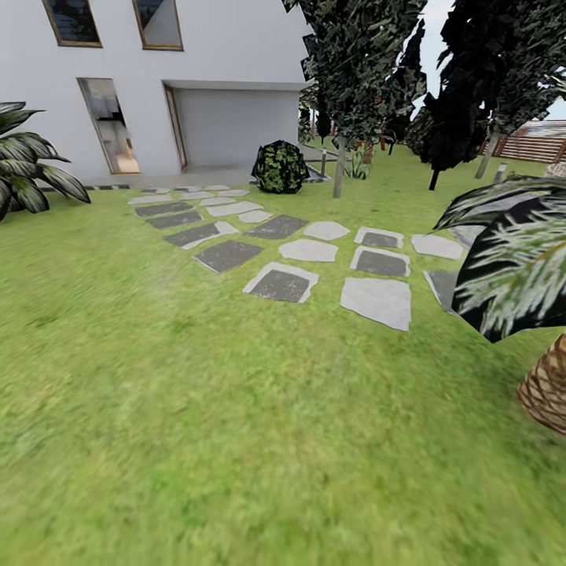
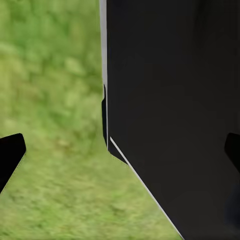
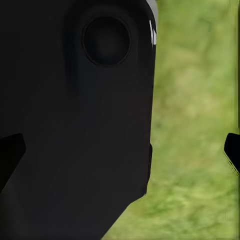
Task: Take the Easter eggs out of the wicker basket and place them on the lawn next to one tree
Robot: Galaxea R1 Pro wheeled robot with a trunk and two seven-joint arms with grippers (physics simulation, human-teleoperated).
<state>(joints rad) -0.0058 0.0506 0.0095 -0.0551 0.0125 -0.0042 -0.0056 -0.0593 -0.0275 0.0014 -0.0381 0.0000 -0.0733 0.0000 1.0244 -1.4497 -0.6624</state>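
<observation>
The robot is on its way across the lawn point(image 1: 196, 409) (basket unseen); both grippers point(image 2: 120, 150) point(image 3: 120, 150) hang wide, holding nothing. Next: find the basket.

The head view is evenly bright, like flat daylight, with no clear direction to the light. The lawn point(image 1: 196, 409) carries almost no cast shadows; the stepping stones point(image 1: 299, 251) and the round bush point(image 1: 280, 167) sit on it without dark edges. The house wall point(image 1: 118, 63) is near white and close to washed out. The grass texture smears and softens toward the lower edge, while the far stones stay crisp. Tree leaves point(image 1: 362, 55) are dark, jagged and blocky against a pale sky. Straight lines of the house lean outward, a wide-lens stretch. In both wrist views the grass point(image 2: 55, 100) is blurred, and black robot panels point(image 3: 75, 125) show little detail.
</observation>
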